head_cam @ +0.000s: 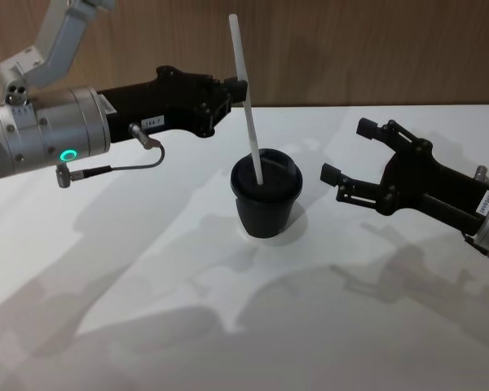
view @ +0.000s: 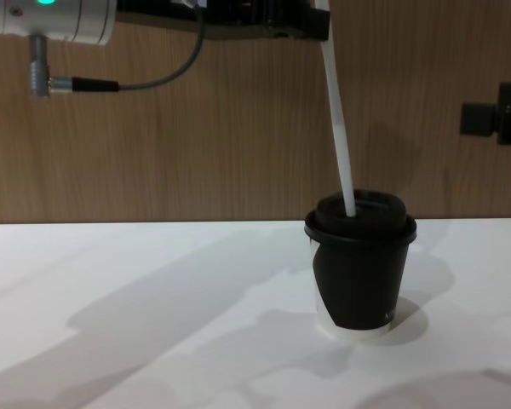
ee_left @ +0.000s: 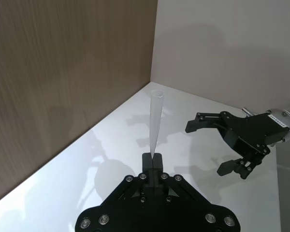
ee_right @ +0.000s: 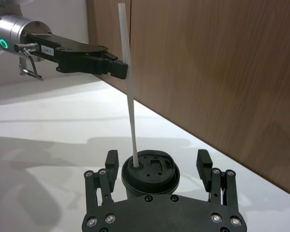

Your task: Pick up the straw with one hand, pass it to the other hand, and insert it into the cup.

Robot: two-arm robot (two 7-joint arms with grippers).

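The straw (head_cam: 248, 122) stands tilted with its lower end in the hole of the lid (head_cam: 266, 176) on the cup (head_cam: 265, 198), its top leaning to the left. The cup stands upright on the white table (head_cam: 147, 269), near the middle and somewhat toward the back edge. The left gripper (head_cam: 243, 88), reaching in from the left above the table, pinches the straw high on its upper part between closed fingers. The right gripper (head_cam: 350, 155) hovers just to the right of the cup, apart from it, its fingers spread wide and holding nothing. From its wrist camera the cup sits between those spread fingers (ee_right: 111, 159).
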